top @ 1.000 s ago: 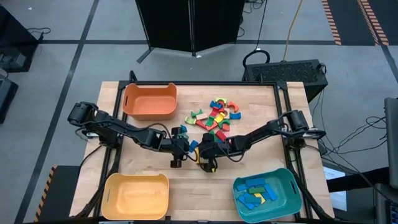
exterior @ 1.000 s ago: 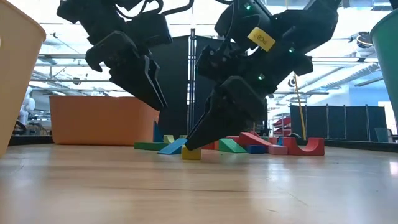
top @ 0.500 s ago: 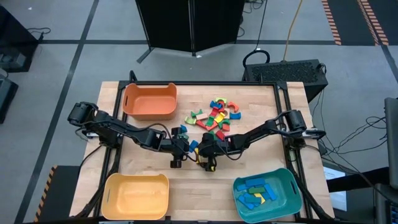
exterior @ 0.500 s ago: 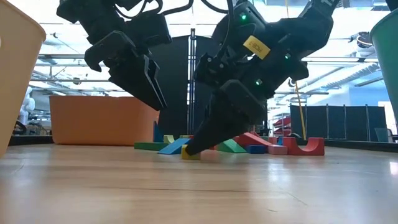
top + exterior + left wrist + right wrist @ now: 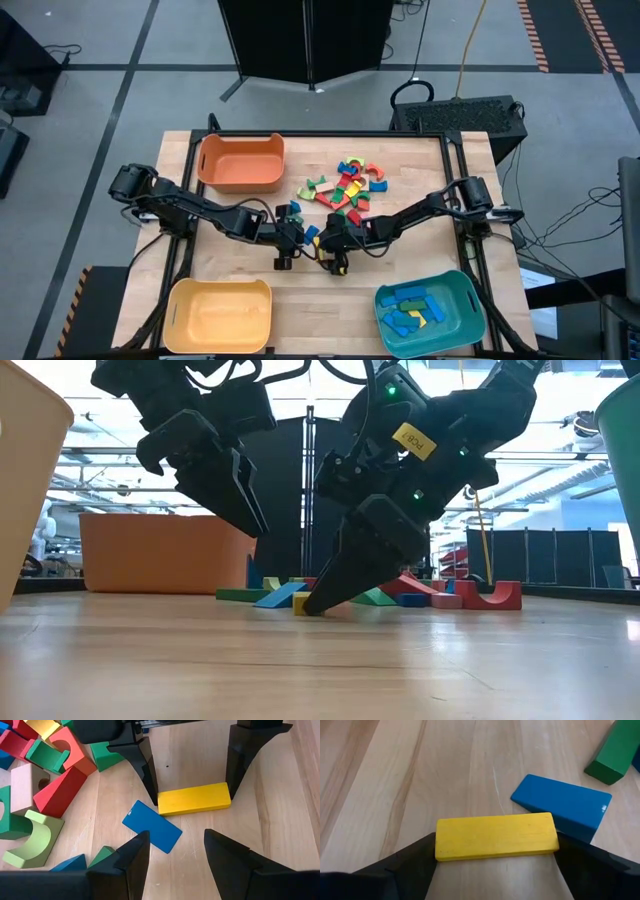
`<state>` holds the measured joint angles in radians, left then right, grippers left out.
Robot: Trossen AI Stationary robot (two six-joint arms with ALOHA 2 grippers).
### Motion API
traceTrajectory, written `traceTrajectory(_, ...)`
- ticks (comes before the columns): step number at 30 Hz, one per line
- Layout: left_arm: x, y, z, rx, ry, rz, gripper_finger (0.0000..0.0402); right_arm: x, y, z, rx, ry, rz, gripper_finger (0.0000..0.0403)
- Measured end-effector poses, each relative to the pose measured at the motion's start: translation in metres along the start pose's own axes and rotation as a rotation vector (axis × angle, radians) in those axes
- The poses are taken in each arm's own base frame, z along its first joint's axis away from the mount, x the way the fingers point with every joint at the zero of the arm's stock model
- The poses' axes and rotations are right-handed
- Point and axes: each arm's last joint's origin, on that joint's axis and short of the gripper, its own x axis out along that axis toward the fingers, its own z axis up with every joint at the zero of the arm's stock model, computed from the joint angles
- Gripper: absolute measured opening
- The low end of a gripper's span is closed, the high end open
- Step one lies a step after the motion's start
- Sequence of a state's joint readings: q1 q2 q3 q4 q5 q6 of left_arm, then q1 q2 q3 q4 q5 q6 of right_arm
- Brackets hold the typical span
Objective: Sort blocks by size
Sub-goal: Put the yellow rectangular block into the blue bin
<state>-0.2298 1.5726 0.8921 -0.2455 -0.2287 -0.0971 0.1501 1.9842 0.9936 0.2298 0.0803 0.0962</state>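
A yellow bar (image 5: 495,836) lies flat on the table near its middle, with a flat blue block (image 5: 152,826) next to it. My right gripper (image 5: 192,780) slants down over the bar, one finger at each short end, tips at the table. My left gripper (image 5: 175,850) hangs open and empty just above the table, to the left of the bar. A pile of red, green, blue and yellow blocks (image 5: 345,190) lies beyond them toward the far edge. My right gripper has one finger (image 5: 145,775) at one short end of the yellow bar (image 5: 165,802) and the other finger at the opposite end. The fingers slant down from the table's right side, with the bar flat on the table between them. They touch the bar at both ends.
An orange bin (image 5: 240,162) stands at the far left and a yellow bin (image 5: 218,315) at the near left. A teal bin (image 5: 428,310) at the near right holds blue bars and a yellow one. Bare wood lies between the two near bins.
My right gripper has sunk slightly, so its fingertips now reach the table around the yellow bar. The bar has stayed where it was.
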Motion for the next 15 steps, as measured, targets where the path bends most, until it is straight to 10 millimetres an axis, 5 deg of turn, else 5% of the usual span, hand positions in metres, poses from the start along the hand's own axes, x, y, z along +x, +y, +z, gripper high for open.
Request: traceTrajectory(15, 0.0001, 0.0, -0.0001, 0.002, 0.001, 0.0, 0.0189, -0.0067, 0.0012, 0.0047, -0.008, -0.009, 0.005, 0.0355)
